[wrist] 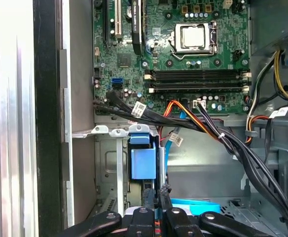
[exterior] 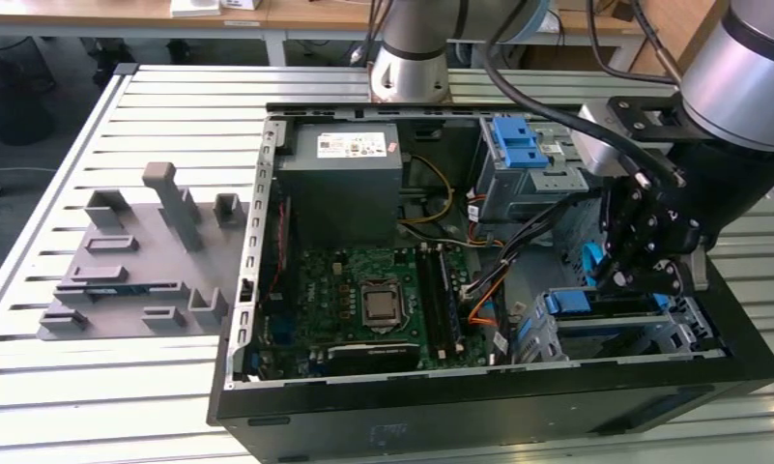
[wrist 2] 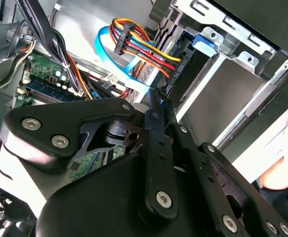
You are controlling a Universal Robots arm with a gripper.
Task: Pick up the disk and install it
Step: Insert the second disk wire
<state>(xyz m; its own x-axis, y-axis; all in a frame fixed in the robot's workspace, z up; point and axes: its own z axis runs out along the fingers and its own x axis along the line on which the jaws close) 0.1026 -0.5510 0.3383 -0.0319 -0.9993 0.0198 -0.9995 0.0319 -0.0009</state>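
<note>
The disk (exterior: 615, 304) lies in the drive bay at the case's front corner, on the exterior view's right. Its blue bracket end (wrist: 144, 164) faces out of the slot. My gripper (exterior: 645, 275) hangs inside the open computer case just above that bay. In both wrist views the black fingers are nearly shut, most likely with something thin between them. The gripper (wrist: 157, 191) ends a short way from the blue bracket. In the second wrist view the gripper (wrist 2: 156, 101) points at the coloured power cables and a blue data cable (wrist 2: 115, 61).
The grey power supply box (exterior: 341, 159) with a white sticker sits at the case's back, and the green motherboard (exterior: 374, 300) lies below it. A blue latch (exterior: 521, 145) tops the upper drive cage. Black cable bundles (wrist: 208, 129) cross beside the bay. A grey fixture (exterior: 142, 261) stands on the slatted table.
</note>
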